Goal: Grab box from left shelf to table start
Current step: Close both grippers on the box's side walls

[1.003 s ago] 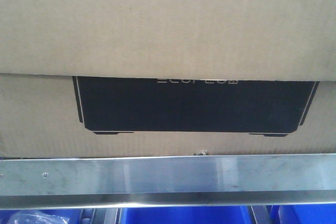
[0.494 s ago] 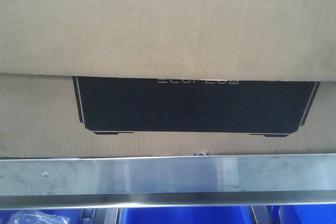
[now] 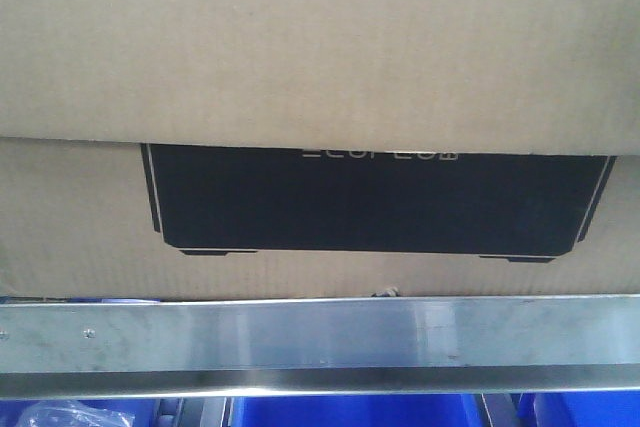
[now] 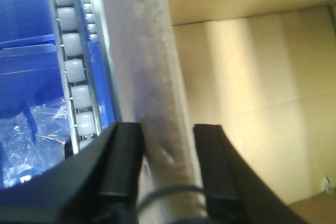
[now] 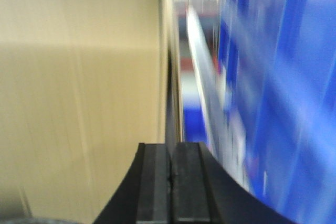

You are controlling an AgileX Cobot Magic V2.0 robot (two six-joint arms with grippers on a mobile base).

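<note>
Your large brown corrugated cardboard box sits just behind the brushed silver metal rail. Left gripper gapes wide, right gripper is pinched empty; a lopsided pull could snag it there.

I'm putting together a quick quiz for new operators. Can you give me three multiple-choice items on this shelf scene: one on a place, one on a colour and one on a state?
1. Where is the box relative to the silver rail?
A) above it
B) below it
C) far to its left

2. What colour is the printed panel on the box?
A) red
B) black
C) green

3. How do the fingers of the right claw stand?
A) wide apart
B) clamped on the box
C) shut together, holding nothing

Answers:
1 A: in the front view, the cardboard sits above the rail.
2 B: the panel is black with a thin white outline.
3 C: in the right wrist view, the fingers press against each other.
</note>
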